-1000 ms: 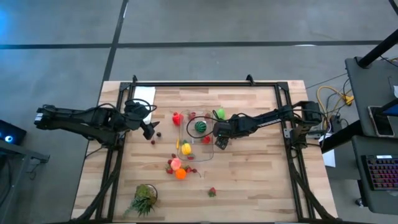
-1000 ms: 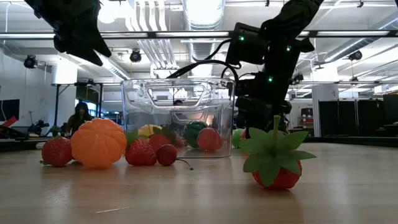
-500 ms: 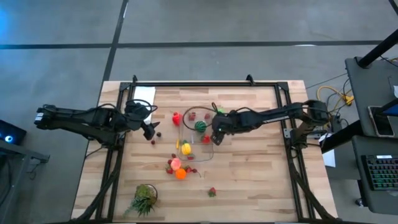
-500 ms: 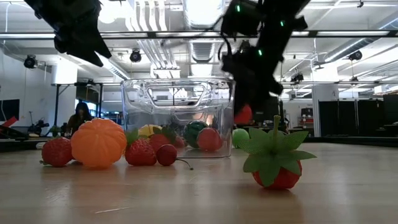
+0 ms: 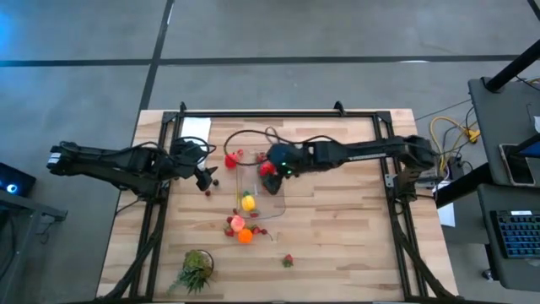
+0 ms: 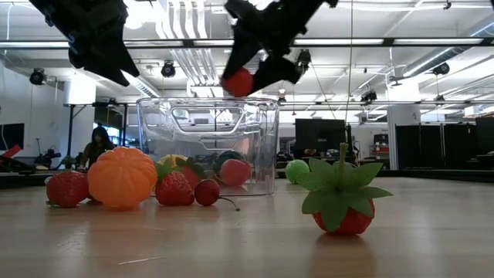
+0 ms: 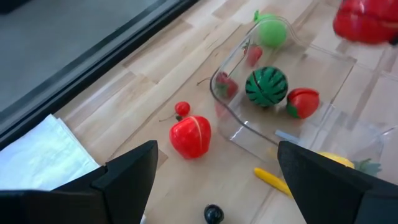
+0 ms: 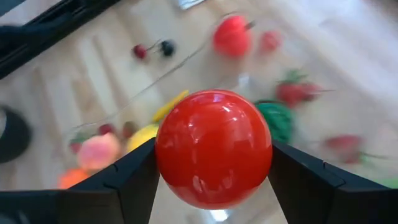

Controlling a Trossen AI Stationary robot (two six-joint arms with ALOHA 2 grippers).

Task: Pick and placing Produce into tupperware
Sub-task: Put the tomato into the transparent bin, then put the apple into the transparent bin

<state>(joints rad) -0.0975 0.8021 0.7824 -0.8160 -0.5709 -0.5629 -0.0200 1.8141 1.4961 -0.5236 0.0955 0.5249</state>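
My right gripper [image 6: 248,73] is shut on a red ball [image 8: 213,146] and hangs above the clear tupperware [image 6: 208,147], over its middle in the high view [image 5: 268,166]. The tupperware holds a small watermelon [image 7: 266,86] and a red fruit [image 7: 303,101]. A green ball [image 6: 297,170] sits on the table by its right wall. A red apple [image 7: 191,135], yellow [image 5: 247,203], pink and orange [image 6: 122,177] pieces and strawberries [image 6: 338,202] lie around it. My left gripper [image 7: 217,186] is open, raised over the table left of the tupperware. My right gripper pinches the red ball [image 6: 238,81] between its two fingers [image 8: 130,180], one on each opposite side of it. The fingers reach in from the table's right, slanting downward. The ball is lifted clear, just above the tupperware's rim.
A leafy green tuft [image 5: 196,268] lies near the table's near left corner. A white sheet of paper [image 5: 196,128] rests at the far left. A dark frame [image 5: 278,114] runs around the table's edges. Bare wood shows on the right half [image 5: 346,228].
My right gripper has lifted the red ball from the table by the tupperware's right side and carried it up and toward the table's left, over the tupperware. The tupperware has slid a little toward the table's left.
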